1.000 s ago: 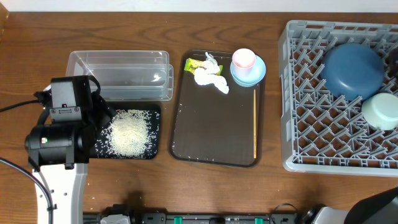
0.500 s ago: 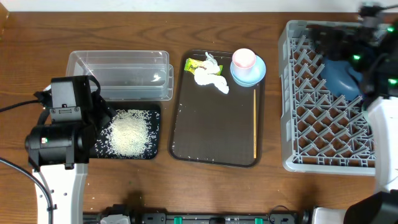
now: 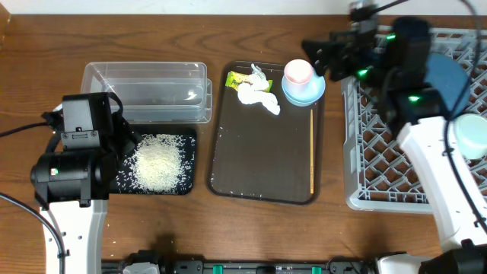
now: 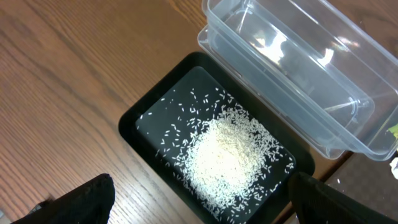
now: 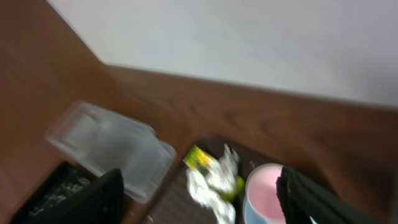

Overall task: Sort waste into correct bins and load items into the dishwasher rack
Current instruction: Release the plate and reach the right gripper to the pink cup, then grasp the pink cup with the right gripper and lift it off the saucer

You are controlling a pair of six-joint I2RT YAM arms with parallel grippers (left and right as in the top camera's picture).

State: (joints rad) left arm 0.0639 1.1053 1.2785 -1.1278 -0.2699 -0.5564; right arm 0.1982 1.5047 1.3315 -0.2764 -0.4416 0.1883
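Observation:
A heap of white rice [image 3: 158,164] lies in the shallow black tray [image 3: 190,183], in front of the clear tub [image 3: 144,91]. My left gripper [image 4: 202,211] is open and empty above the rice [image 4: 227,155]. Crumpled tissue [image 3: 257,95] and a yellow-green wrapper [image 3: 238,78] lie on the brown serving tray [image 3: 259,167], with a pink cup [image 3: 298,71] on a pale blue saucer [image 3: 306,94] and a wooden stick [image 3: 312,151]. My right gripper [image 3: 316,53] is open and empty just right of the cup [image 5: 267,190]. The grey rack [image 3: 380,167] holds the dark blue dish [image 3: 450,76] and pale bowl [image 3: 473,137].
My right arm [image 3: 426,144] stretches across the rack's left half. My left arm [image 3: 72,167] stands at the black tray's left end. The right wrist view is blurred; it shows the tub [image 5: 106,143], wrapper [image 5: 199,158] and tissue [image 5: 214,183].
My right arm has swung from out of view across the rack to the left, and its gripper is now beside the pink cup. The left arm has not moved.

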